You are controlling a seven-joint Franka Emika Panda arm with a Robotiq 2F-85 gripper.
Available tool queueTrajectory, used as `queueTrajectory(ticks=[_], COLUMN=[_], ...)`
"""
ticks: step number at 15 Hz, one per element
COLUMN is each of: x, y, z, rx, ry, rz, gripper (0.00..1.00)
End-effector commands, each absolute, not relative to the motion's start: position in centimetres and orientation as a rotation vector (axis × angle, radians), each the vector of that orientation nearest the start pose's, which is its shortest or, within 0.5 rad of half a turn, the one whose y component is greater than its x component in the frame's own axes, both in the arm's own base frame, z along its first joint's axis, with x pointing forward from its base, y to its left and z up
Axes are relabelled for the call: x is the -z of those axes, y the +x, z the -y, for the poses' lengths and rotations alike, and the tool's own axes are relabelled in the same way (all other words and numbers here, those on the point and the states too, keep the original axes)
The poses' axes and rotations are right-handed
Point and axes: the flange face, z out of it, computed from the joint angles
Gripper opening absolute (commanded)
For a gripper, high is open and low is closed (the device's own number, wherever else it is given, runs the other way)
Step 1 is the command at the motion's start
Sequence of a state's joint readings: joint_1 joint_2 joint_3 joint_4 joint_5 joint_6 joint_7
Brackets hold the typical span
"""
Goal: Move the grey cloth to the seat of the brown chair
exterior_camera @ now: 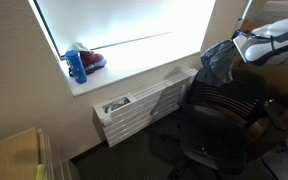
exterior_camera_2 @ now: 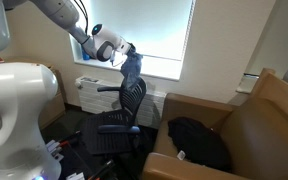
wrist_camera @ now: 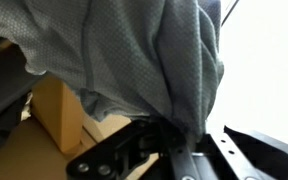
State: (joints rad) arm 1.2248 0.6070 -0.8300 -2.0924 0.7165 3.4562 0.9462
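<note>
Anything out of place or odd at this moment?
One thing: a dark bundle, maybe clothing, lies on the seat of the brown chair. The grey cloth hangs from the gripper above the black office chair; nothing looks spilled or damaged.

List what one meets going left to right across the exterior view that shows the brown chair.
White robot base → radiator → grey cloth hanging in the air → black garment on the seat → back of the brown chair. The black office chair overlaps radiator and cloth, so it is left out.
</note>
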Motion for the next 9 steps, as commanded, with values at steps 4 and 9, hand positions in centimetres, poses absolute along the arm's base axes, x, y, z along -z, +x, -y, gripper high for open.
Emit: queueTrajectory(ticks=[4, 9], x=[-37.7, -39.5], y=[56.7, 59.7], z=[-19.1, -16.9], rx=[1.324, 1.358], ry=[-1.959, -1.762], rz=[-1.285, -1.417], gripper=[0.13, 0.03])
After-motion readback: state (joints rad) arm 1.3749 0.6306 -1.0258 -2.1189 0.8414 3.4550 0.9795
